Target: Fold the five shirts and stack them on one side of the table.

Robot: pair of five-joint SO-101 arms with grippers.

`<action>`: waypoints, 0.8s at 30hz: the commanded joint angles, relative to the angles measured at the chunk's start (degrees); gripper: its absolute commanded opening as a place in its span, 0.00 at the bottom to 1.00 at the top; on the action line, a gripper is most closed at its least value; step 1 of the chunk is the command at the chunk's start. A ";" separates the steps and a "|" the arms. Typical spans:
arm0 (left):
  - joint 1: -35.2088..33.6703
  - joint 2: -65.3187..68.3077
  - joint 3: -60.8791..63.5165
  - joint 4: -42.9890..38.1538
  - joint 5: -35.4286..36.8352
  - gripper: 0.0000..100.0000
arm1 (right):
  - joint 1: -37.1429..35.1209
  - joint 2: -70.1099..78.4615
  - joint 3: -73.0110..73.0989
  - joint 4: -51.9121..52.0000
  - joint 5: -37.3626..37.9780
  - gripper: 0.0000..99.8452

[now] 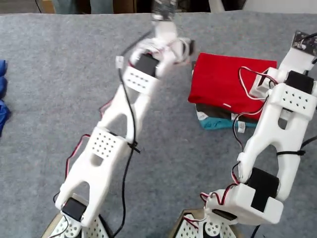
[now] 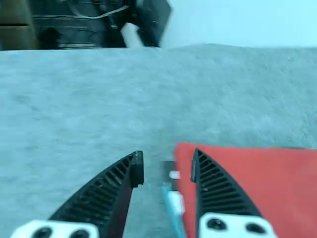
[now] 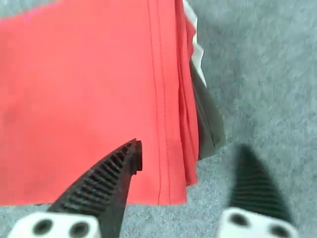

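Note:
A folded red shirt (image 1: 225, 82) tops a stack at the table's right, with a dark shirt (image 3: 208, 121) and a teal shirt (image 1: 218, 122) under it. My left gripper (image 2: 166, 167) is open, hovering well above the table at the stack's far left corner, with one finger over the red shirt (image 2: 262, 183) and the other over bare cloth. The teal edge (image 2: 174, 208) shows between the fingers. My right gripper (image 3: 190, 156) is open too, held over the red shirt's (image 3: 84, 99) hemmed edge, nothing between its fingers. A blue shirt (image 1: 2, 99) lies crumpled at the table's far left edge.
Grey felt covers the table (image 1: 59, 74). The left arm (image 1: 129, 104) stretches diagonally across the middle, and the right arm (image 1: 287, 106) stands over the stack's right side. Dark furniture and cables (image 2: 74, 22) lie beyond the far edge.

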 commanded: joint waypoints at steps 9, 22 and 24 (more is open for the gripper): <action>-19.82 -9.32 -5.85 27.43 -7.47 0.18 | 0.44 3.12 -6.29 -11.08 0.00 0.02; -42.86 -21.45 -5.76 35.69 -14.33 0.18 | 0.18 23.78 -14.73 -9.32 0.09 0.01; -46.90 -23.47 -5.76 35.69 -14.33 0.18 | -0.35 22.46 -19.30 -5.19 0.00 0.01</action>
